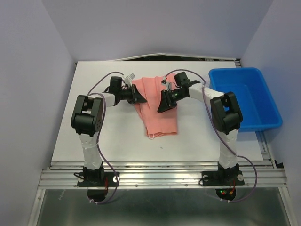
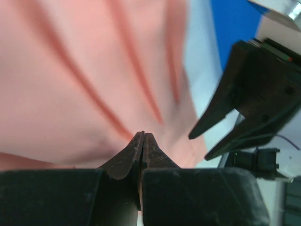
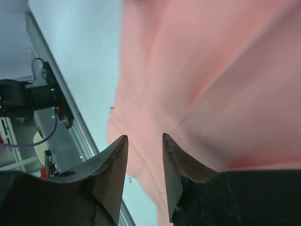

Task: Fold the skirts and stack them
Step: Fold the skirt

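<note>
Mid-fold, the left tool is clenching at the skirt (pinch unclear) while the released right tool is hovering, needing a grip next.

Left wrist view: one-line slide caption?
Left gripper, shut, in front of the pleated salmon skirt; right gripper open alongside; blue bin behind.

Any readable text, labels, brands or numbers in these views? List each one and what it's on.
None readable. No print, label, brand or number shows on the salmon-pink pleated cloth skirt, the blue plastic bin or the white table in any view.
</note>
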Available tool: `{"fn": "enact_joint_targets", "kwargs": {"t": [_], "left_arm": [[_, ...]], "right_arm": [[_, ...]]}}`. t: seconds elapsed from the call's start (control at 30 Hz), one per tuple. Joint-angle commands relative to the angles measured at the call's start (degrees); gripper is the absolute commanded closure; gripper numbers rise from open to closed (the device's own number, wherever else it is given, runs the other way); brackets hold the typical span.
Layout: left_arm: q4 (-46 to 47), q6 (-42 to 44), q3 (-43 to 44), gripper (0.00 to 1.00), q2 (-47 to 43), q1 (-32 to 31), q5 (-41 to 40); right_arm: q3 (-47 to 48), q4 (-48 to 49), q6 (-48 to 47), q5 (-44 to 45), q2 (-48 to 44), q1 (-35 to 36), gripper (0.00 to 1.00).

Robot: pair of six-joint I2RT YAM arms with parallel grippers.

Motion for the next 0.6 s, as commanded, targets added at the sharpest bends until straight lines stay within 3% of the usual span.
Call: {"fn": "enact_joint_targets", "kwargs": {"t": [0.0,0.17,0.23,0.33,0.37,0.4,0.47,0.5,0.57], "left_arm": [[-0.9,-2.7,4.1,0.91,5.8,4.1,-3.4],[-8.6,5.0,6.9,0.94,6.7,7.5,-8.9],[-13.3,9.2,9.1,0.89,5.3,7.6,-8.2],[-18.1,20.3,11.2,0.66,-0.3,6.6,-8.4],[-19.1,24.0,10.5,0.57,-5.9,5.6,-9.8],[-21.1,32.2,9.8,0.4,-8.9,5.0,-11.2],[-23.6,40.4,6.1,0.26,-18.1,4.1,-14.7],[-26.8,44.8,4.7,0.14,-20.9,2.8,-16.7],[-29.9,57.1,-0.1,0.06,-29.0,1.3,-23.5]], "right_arm": [[0.8,0.3,-0.7,2.7,6.0,-0.3,0.59],[-5.1,2.9,0.1,3.4,8.4,2.1,0.59],[-7.2,4.7,1.2,3.0,8.4,4.0,0.59],[-8.9,5.7,2.5,1.5,7.4,6.0,0.56],[-8.8,6.3,3.0,0.6,6.8,6.7,0.54],[-8.6,6.6,3.5,0.5,5.4,6.7,0.5],[-7.2,6.5,4.9,0.2,3.9,6.7,0.46],[-5.7,6.5,5.7,0.3,2.5,6.7,0.43],[-4.3,6.3,7.8,-0.1,1.4,6.7,0.4]]}}
